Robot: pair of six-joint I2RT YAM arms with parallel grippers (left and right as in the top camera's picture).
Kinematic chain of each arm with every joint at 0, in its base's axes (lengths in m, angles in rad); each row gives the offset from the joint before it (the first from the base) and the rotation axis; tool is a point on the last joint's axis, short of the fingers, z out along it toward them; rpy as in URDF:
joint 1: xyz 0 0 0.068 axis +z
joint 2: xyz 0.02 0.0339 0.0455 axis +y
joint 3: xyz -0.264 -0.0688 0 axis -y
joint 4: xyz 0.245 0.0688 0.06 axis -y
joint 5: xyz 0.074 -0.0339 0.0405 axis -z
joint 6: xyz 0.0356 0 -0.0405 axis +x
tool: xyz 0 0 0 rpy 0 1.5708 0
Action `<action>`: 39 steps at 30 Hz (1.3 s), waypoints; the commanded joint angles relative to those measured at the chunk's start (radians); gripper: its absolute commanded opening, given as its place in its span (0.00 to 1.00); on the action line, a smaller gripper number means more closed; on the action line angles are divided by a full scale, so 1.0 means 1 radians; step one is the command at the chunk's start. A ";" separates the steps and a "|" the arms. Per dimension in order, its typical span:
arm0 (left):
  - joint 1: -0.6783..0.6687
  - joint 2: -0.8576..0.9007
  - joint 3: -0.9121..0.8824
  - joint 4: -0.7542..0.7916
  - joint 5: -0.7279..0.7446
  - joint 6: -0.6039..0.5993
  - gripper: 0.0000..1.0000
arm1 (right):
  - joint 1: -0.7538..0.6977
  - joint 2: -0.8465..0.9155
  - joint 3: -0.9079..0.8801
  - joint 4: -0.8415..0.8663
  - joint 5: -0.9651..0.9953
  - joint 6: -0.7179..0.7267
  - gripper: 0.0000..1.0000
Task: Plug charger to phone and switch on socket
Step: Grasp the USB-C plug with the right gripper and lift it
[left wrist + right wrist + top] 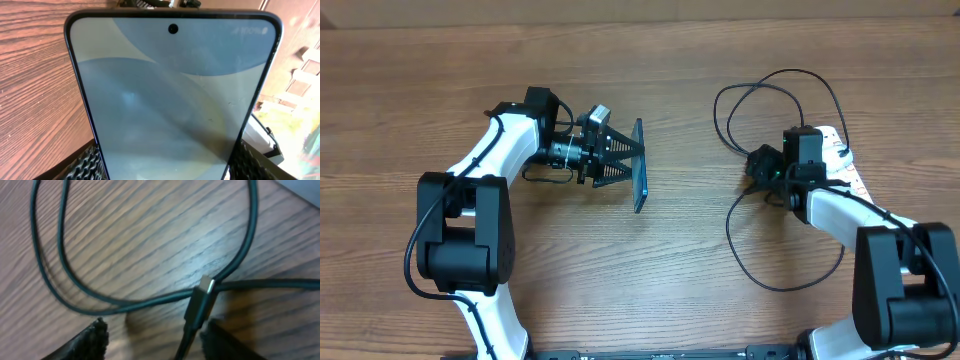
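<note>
My left gripper (628, 160) is shut on the phone (640, 165) and holds it up on its edge above the table. In the left wrist view the phone's blue-white screen (170, 95) fills the frame, with a finger (165, 162) on each long edge. The charger's thin black cable (790, 71) lies looped on the right. My right gripper (757, 168) is open and low over it. In the right wrist view the plug tip (200, 302) lies between the open fingers (155, 340), nearer the right one. The socket (840, 155) is mostly hidden under my right arm.
More cable loops (760, 283) lie in front of my right arm. The wooden table (650, 280) runs between the two arms.
</note>
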 commanded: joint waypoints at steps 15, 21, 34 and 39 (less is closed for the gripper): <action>-0.001 0.008 0.024 0.001 0.036 -0.012 0.47 | 0.004 0.008 -0.003 -0.071 -0.116 0.018 0.04; -0.001 0.008 0.024 0.001 0.036 -0.012 0.47 | 0.004 -0.183 -0.003 -0.214 -0.190 0.018 0.04; -0.001 0.008 0.024 0.018 0.035 -0.007 0.47 | 0.019 -0.537 -0.003 -0.806 -0.896 -0.326 0.04; -0.001 0.008 0.024 0.039 0.036 -0.007 0.46 | 0.094 -0.551 -0.004 -1.006 -0.938 -0.534 0.04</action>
